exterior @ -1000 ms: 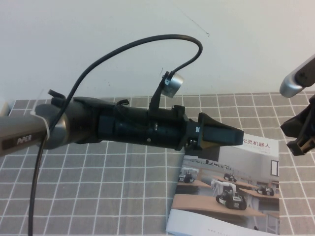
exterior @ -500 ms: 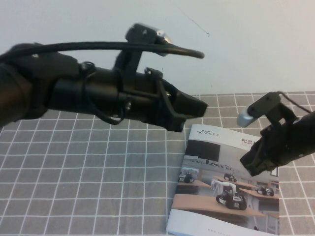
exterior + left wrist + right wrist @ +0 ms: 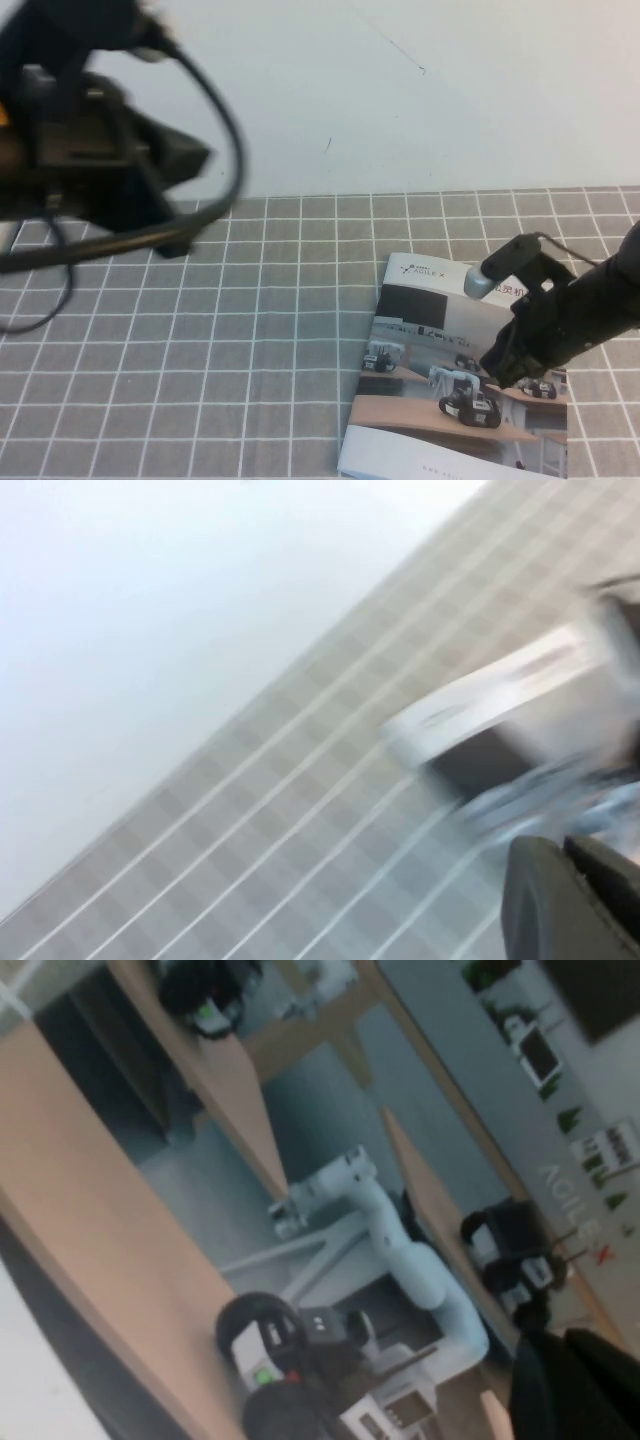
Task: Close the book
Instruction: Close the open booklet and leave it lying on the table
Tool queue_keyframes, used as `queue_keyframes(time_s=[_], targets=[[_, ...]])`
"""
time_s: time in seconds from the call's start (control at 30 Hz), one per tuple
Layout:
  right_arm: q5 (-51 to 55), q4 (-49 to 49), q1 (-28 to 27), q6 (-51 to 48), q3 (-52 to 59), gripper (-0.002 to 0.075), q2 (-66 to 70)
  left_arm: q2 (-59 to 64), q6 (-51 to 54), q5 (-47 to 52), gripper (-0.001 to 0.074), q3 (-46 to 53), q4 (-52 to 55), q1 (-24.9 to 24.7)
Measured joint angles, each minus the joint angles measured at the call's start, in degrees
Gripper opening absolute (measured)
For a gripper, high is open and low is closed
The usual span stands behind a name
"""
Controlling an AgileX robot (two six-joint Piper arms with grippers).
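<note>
The right gripper (image 3: 497,366) hangs low over the book (image 3: 420,330), near the middle of its cover. In the right wrist view its jaws look pressed together with nothing between them. It appears to be placed there to press or steady the cover.

The book lies flat at the near right of the desk (image 3: 200,350), which is covered by a grey checked cloth. Its printed front cover faces up and no open pages show, so I judge it already closed.

The left gripper (image 3: 197,160) is raised at the far left, well apart from the book. It is too blurred to tell whether it is open or closed.

No container is in view.
</note>
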Motion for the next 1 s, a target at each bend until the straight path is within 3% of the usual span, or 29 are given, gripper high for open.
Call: queue_keyframes(time_s=[0.2,0.33,0.5,0.67,0.83,1.0], targets=[[2.51,-1.64,0.0,1.14,0.0,-0.0003,-12.16,-12.52,-27.61,-1.04,-0.0001,6.67,29.17,0.0],[4.79,-9.15,0.0,8.96,0.1,-0.0003,-23.48,-21.72,-40.2,-2.65,-0.0001,12.57,41.14,0.0],[10.18,-22.35,0.0,20.19,0.36,-0.0003,-36.4,-31.73,-43.29,-4.87,-0.0001,21.86,43.25,0.0],[12.52,-32.38,0.0,29.76,5.24,-0.0003,-47.81,-40.59,-43.64,-13.54,-0.0001,34.14,43.11,0.0],[12.54,-34.41,0.0,32.84,15.69,-0.0003,-58.78,-50.01,-46.11,-22.49,-0.0001,46.01,42.08,0.0],[11.57,-34.65,0.0,34.96,26.62,-0.0003,-69.14,-52.46,-53.18,-25.02,-0.0001,52.7,42.08,0.0]])
